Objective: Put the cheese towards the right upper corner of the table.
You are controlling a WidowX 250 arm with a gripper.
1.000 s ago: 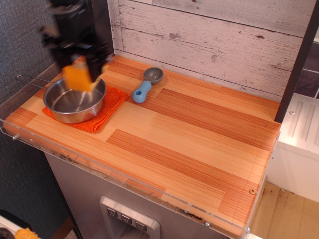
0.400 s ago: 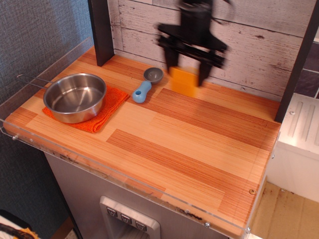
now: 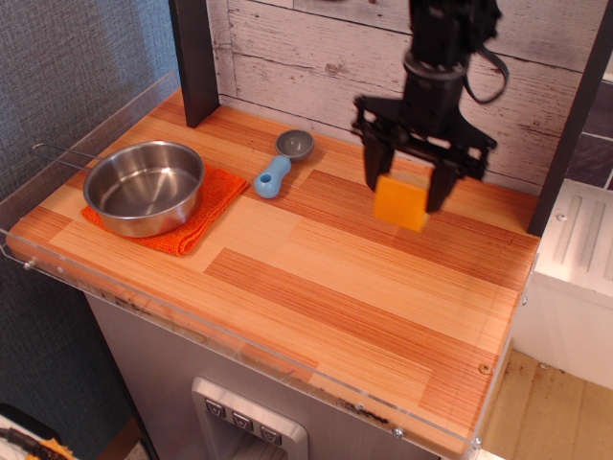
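Note:
The cheese [image 3: 400, 202] is a yellow-orange block held between the two black fingers of my gripper [image 3: 406, 196]. The gripper is shut on it and hangs over the right back part of the wooden table [image 3: 335, 287], close to the surface. I cannot tell whether the cheese touches the planks. The arm rises from the gripper up past the top edge of the picture, in front of the white plank wall.
A steel bowl [image 3: 144, 188] sits on an orange cloth [image 3: 206, 211] at the left. A blue-handled scoop [image 3: 283, 161] lies to the right of it. A dark post [image 3: 194, 57] stands at the back left, another [image 3: 573, 125] at the right. A clear acrylic rim [image 3: 239, 350] edges the front.
The gripper has carried the cheese from above the bowl at the left, across the back of the table, to the right back area, and lower.

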